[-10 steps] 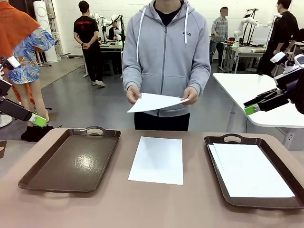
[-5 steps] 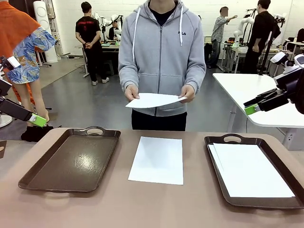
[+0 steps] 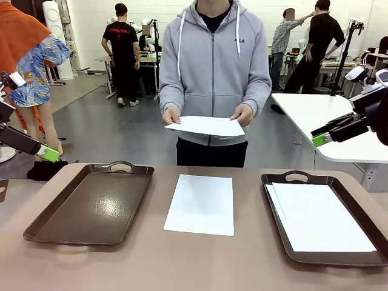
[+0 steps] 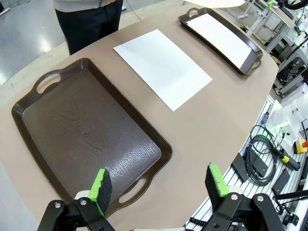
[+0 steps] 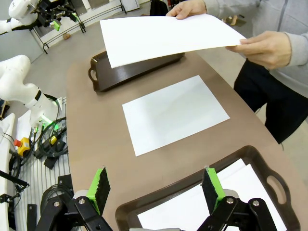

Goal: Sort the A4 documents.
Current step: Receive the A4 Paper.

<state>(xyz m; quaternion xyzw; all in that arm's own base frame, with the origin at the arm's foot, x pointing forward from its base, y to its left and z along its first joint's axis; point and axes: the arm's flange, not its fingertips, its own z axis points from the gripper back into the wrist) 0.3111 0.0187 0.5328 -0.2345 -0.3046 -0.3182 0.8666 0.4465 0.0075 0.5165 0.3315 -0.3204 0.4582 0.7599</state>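
One sheet of paper lies flat in the centre of the front view. It's on the bare table between two brown trays, touching neither. The empty tray sits at lower left, nothing inside it. The loaded tray at lower right already carries a small stack of sheets. At upper centre the person holds a second sheet roughly level in front of the body, a hand at each end. It's well above the table, not yet set down.

Both robot hands hang back. The left gripper hovers over the near end of the empty tray, at the bottom of its wrist view. Its green pads are spread wide with nothing between them. The right gripper hovers over the near edge of the loaded tray, equally wide apart and equally empty.

My read is that we're between picks: the centre sheet waits to be sorted, and the person looks ready to feed the next one. The next move needs one arm to come in over the middle and down to that sheet. Paper this thin gives the pads nothing to bite on, so it likely means pinching at an edge or sliding it until a corner lifts. Both sheets look blank from here, so I can't call which tray it belongs in.
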